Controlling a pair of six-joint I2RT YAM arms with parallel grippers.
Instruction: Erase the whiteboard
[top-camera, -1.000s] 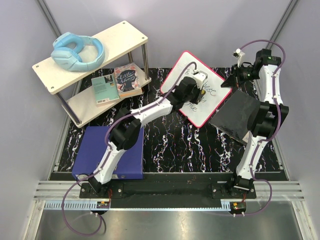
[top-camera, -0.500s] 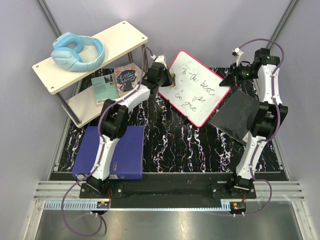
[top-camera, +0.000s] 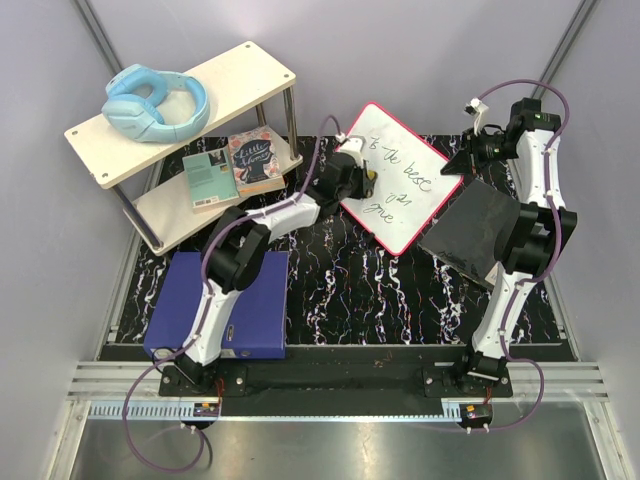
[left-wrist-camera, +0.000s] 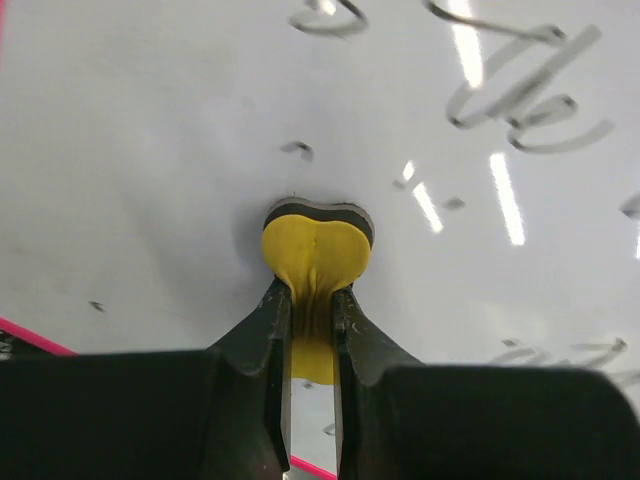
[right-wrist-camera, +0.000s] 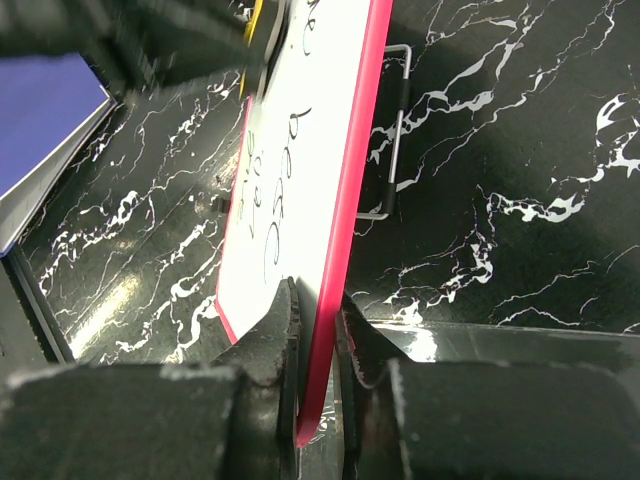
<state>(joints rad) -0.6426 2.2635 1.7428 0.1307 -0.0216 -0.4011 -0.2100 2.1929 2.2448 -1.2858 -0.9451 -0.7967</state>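
Whiteboard (top-camera: 415, 205) diamond-wise, one corner far-side

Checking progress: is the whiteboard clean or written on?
Written on: dark handwriting crosses the whiteboard; the left gripper presses a yellow eraser against it.

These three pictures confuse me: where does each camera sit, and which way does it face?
Top external: overhead behind the arms, looking down at the black marbled table; both arms show.
Left wrist: faces the white, red-framed whiteboard; left gripper pinching a yellow eraser.
Right wrist: looks along that board's edge, clamped by the right gripper.
All share the whiteboard.
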